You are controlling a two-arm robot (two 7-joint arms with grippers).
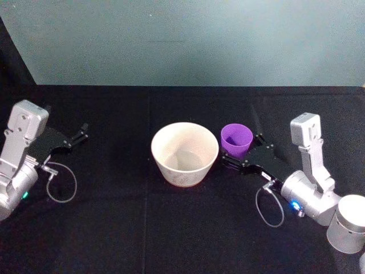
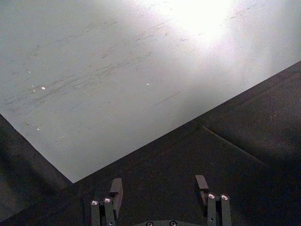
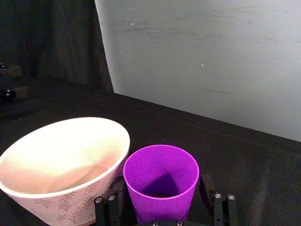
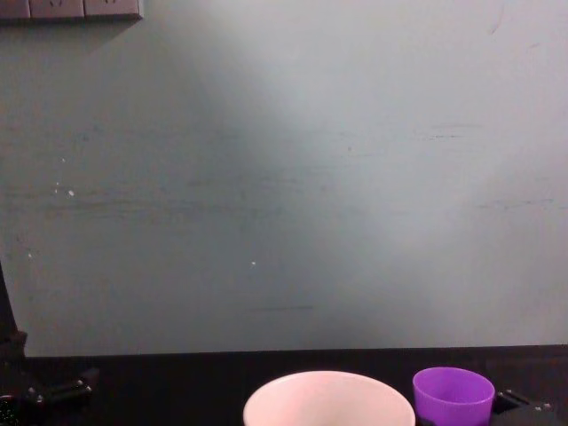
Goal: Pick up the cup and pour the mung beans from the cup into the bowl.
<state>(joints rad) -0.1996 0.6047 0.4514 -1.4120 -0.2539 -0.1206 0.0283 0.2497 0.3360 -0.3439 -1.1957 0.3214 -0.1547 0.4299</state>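
The smooth, tapered purple cup (image 1: 236, 138) stands upright on the black cloth tabletop (image 1: 142, 228) just beside the wide, round, pale bowl (image 1: 182, 177), straddled by the spread right tool (image 1: 242, 152), while the left tool (image 2: 159, 182) rests spread at the far left.

Purple cup (image 3: 160, 203), pinkish-white bowl (image 3: 59, 205) with tan leaf print, black tablecloth (image 1: 142, 228).

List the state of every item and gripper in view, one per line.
cup: upright on the table, something dark at its bottom.
bowl: upright beside the cup, no beans visible inside.
right gripper: open, one of its fingers on each side of the cup, not clamped.
left gripper: open, holding nothing, off at the table's left.
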